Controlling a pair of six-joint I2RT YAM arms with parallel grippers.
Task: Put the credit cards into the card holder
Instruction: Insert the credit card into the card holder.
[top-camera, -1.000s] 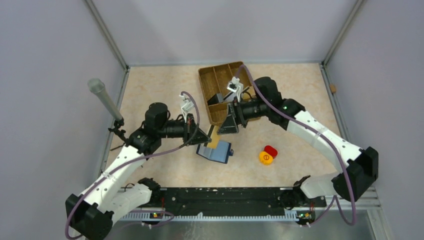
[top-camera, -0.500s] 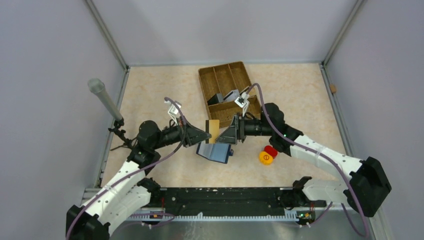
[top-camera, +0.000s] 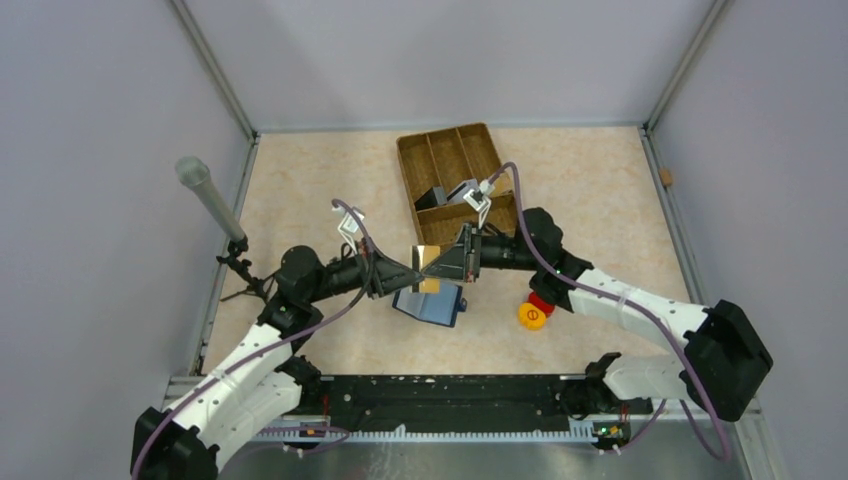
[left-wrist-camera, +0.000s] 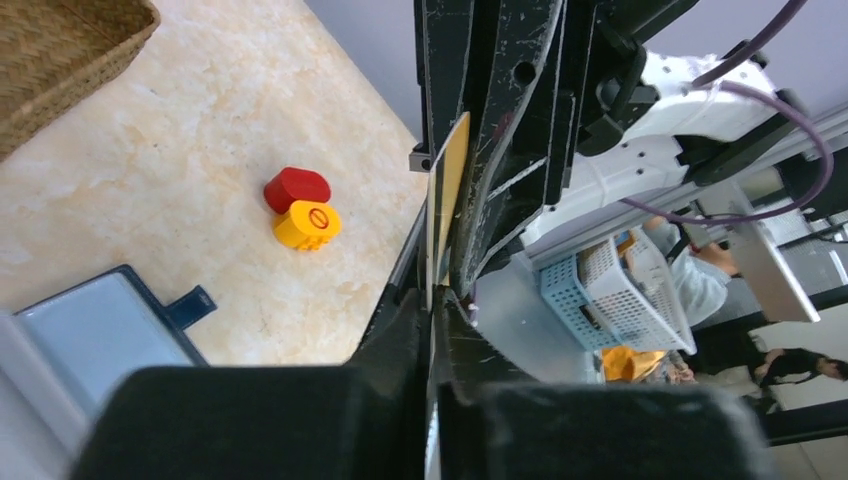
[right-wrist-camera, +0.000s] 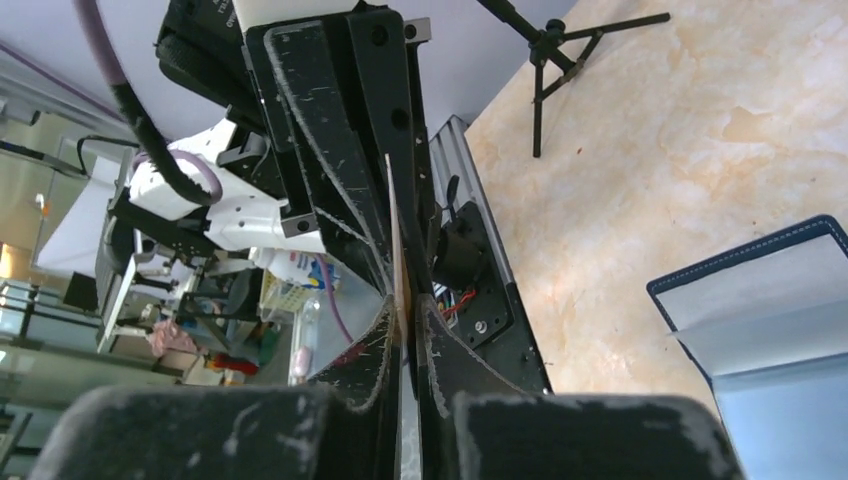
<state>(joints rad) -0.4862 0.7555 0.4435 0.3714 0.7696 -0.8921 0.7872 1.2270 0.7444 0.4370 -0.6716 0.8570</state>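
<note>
A tan-gold credit card (top-camera: 428, 266) is held level in the air just above the open navy card holder (top-camera: 432, 304), which lies flat on the table. My left gripper (top-camera: 414, 271) grips the card's left end and my right gripper (top-camera: 442, 268) its right end, tips nearly meeting. In the left wrist view the card (left-wrist-camera: 447, 190) runs up from my shut jaws (left-wrist-camera: 433, 300), with the holder (left-wrist-camera: 95, 335) at lower left. The right wrist view has the card (right-wrist-camera: 397, 250) pinched in my jaws (right-wrist-camera: 408, 320) and the holder (right-wrist-camera: 770, 330) at right. Two darker credit cards (top-camera: 437, 197) lean in the tray.
The brown woven divided tray (top-camera: 440, 158) sits just behind the grippers. A red piece (top-camera: 541, 301) and a yellow round piece (top-camera: 532, 316) lie right of the holder. A grey microphone on a small stand (top-camera: 208, 195) is at the left edge.
My right gripper moved a short way to the card and its jaws closed on the card's free end. My left gripper held the card over the holder.
</note>
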